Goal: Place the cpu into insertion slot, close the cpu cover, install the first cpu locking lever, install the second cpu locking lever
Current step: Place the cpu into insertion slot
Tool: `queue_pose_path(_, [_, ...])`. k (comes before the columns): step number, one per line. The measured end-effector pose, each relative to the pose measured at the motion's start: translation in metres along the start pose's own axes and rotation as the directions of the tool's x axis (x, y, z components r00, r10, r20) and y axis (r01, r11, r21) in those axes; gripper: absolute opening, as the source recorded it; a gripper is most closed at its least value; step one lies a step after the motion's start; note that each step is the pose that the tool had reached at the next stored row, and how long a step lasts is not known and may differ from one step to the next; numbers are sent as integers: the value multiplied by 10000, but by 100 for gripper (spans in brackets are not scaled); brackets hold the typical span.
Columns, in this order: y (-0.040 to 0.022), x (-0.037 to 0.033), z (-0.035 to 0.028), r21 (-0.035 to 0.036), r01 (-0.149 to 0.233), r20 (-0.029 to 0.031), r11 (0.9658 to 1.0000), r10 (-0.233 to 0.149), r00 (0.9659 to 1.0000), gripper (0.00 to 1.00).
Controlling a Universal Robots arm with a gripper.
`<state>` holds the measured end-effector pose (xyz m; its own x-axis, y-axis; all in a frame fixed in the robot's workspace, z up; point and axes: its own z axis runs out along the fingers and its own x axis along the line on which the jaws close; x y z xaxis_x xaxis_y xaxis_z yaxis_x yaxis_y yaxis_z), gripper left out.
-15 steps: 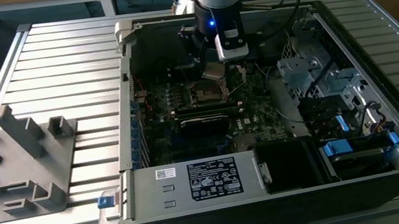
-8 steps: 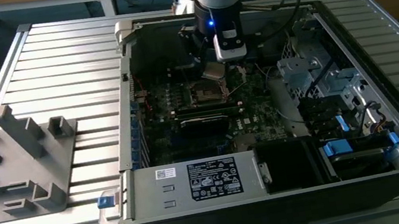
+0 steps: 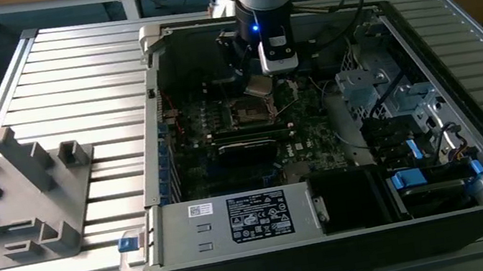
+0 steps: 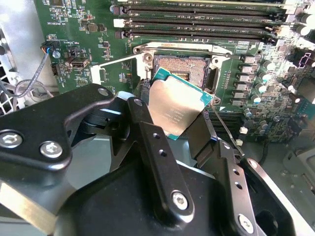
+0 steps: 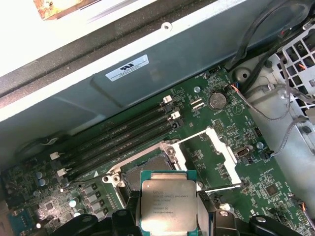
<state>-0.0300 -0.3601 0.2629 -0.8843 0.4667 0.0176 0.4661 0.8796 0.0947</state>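
Observation:
My gripper [image 3: 264, 79] hangs inside the open computer case, shut on the cpu [image 3: 259, 89], a small square chip with a dull metal face. In both wrist views the cpu [image 4: 176, 104] [image 5: 169, 205] sits tilted between the two dark fingers [image 4: 147, 142], just above and beside the insertion slot [image 4: 184, 71] [image 5: 143, 169]. The slot [image 3: 251, 112] is bare, its contact field showing. The cpu cover [image 5: 219, 156], a thin silver frame, stands flipped open beside the socket. A thin wire lever [image 4: 224, 130] juts out past the cpu.
Long black memory slots [image 4: 197, 19] [image 5: 118, 137] run beside the socket. A labelled grey power-supply box [image 3: 235, 220] fills the case's near end. Drive bays with blue tabs [image 3: 422, 176] and loose cables [image 5: 275, 113] lie to one side. A grey fixture [image 3: 18, 193] stands on the table at the exterior view's left.

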Motion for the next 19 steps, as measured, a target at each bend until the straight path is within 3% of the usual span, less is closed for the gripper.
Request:
queue_pose_path(7, [0,0,0,-1,-21,2,10000,21,10000,54])
queue_pose_path(12, [0,0,2,-8,-408,38,9992,408,9992,54])
queue_pose_path(19, [0,0,2,-8,-418,40,9991,418,9991,54])
